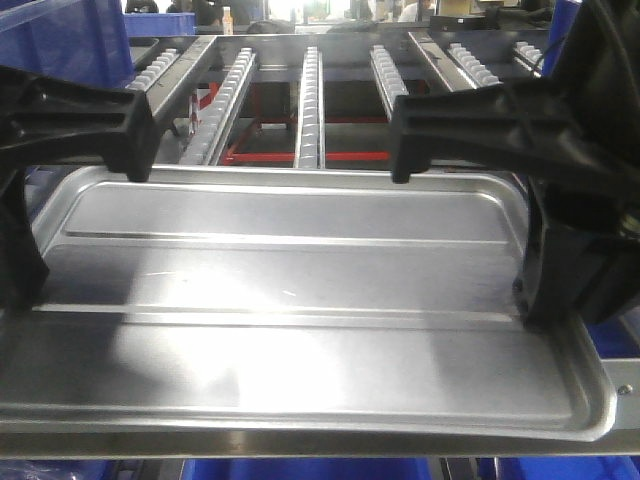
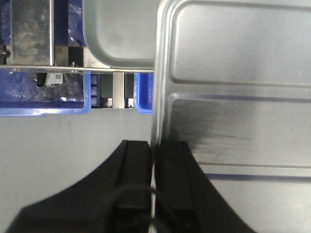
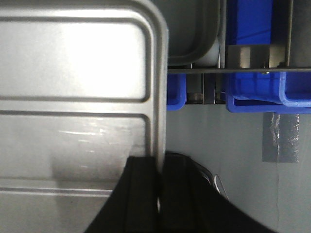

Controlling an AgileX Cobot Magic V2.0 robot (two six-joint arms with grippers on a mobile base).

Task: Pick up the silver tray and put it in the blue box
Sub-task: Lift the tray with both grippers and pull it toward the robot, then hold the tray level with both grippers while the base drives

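The silver tray, shiny with two long ribs across its base, fills the front view and is held level in the air. My left gripper is shut on the tray's left rim; the arm shows at the left of the front view. My right gripper is shut on the tray's right rim; the arm shows at the right. Blue box parts show below: a rim strip under the tray, corners in the left wrist view and right wrist view.
A roller conveyor rack stands straight behind the tray. A second, plain silver tray lies on a metal frame above the blue crates, also in the right wrist view. Grey floor lies below. A blue crate sits at back left.
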